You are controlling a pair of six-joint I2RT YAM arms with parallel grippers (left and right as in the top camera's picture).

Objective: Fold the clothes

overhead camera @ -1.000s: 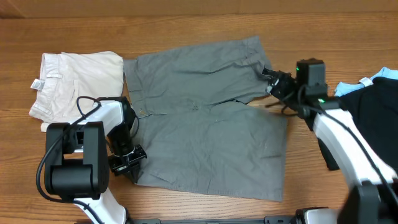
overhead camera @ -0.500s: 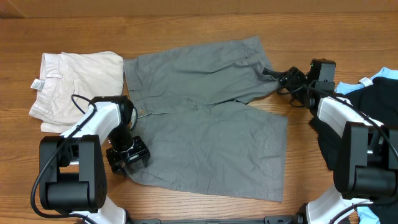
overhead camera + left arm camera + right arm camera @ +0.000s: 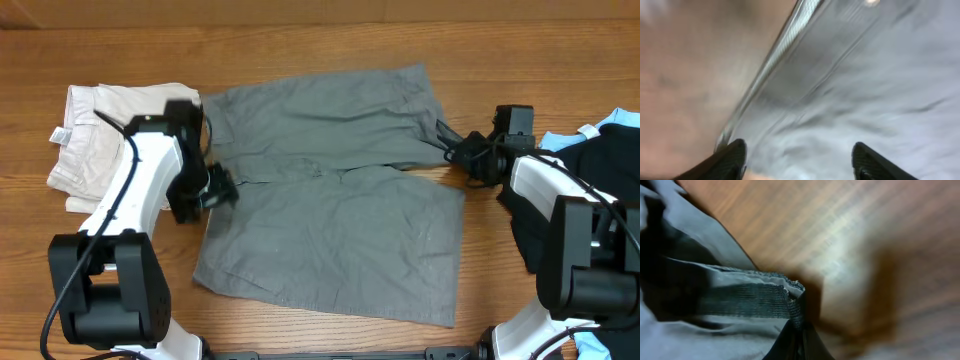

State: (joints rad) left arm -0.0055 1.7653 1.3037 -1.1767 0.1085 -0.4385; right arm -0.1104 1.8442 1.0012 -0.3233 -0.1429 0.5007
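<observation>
The clothes, mid-grey shorts (image 3: pixel 330 200), lie spread flat across the middle of the table, waistband to the left and legs to the right. My left gripper (image 3: pixel 212 190) hovers over the waistband's left edge. In the left wrist view the left gripper (image 3: pixel 799 156) stands open, blurred grey cloth (image 3: pixel 865 90) showing below it and nothing between its fingers. My right gripper (image 3: pixel 456 155) is at the hem of the far leg. Seen from the right wrist, the right gripper (image 3: pixel 798 332) is shut on the stitched hem corner (image 3: pixel 750 300).
Folded cream shorts (image 3: pixel 120 130) lie at the back left, beside my left arm. A black garment with light-blue trim (image 3: pixel 600 160) sits at the right edge, under my right arm. Bare wooden table (image 3: pixel 500 280) shows around the grey shorts.
My left gripper let go of the near-left corner, opened and moved up to the waistband. My right gripper closed on the far leg's hem, and that leg shifted a little to the right.
</observation>
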